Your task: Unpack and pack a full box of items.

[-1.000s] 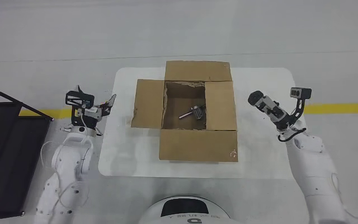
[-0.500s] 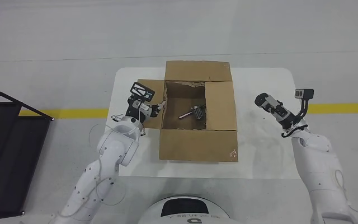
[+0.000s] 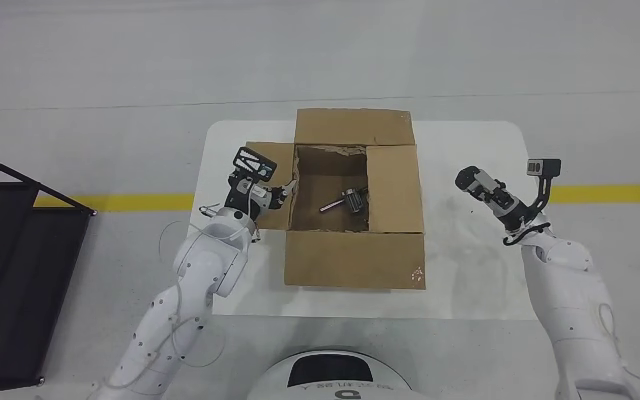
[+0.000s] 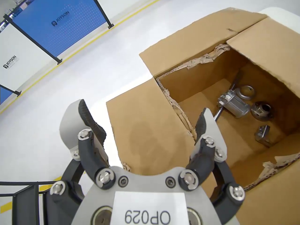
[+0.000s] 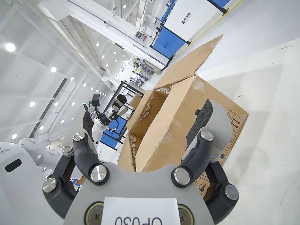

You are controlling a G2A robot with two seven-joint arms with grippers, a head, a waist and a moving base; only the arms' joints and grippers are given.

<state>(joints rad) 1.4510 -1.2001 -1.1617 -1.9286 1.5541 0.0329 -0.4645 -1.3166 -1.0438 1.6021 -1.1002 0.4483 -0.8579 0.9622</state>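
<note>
Cardboard forms the box (image 3: 355,258), which is set in the middle of the white bench (image 3: 470,275) with its four flaps folded outward and its torn inner edges exposed. On the box floor several metal parts are seen close together: a cylindrical part (image 4: 233,106) with a thin rod attached, a flat ring (image 4: 245,92) just beside it, a round bushing (image 4: 261,111) and a small block (image 4: 262,133) a little apart from the others.

The left gripper (image 4: 143,111) is held above the box's left flap (image 4: 145,139), near the edge of the opening, and is angled towards the parts inside. Its fingers (image 4: 90,118) are spread wide and nothing is held between them.

The right gripper (image 5: 147,110) is positioned over the bench to the right of the box, well apart from it and pointed towards its side wall. Its fingers (image 5: 204,115) are likewise spread, with nothing gripped.

A yellow line (image 3: 100,201) is painted across the floor behind the bench.
</note>
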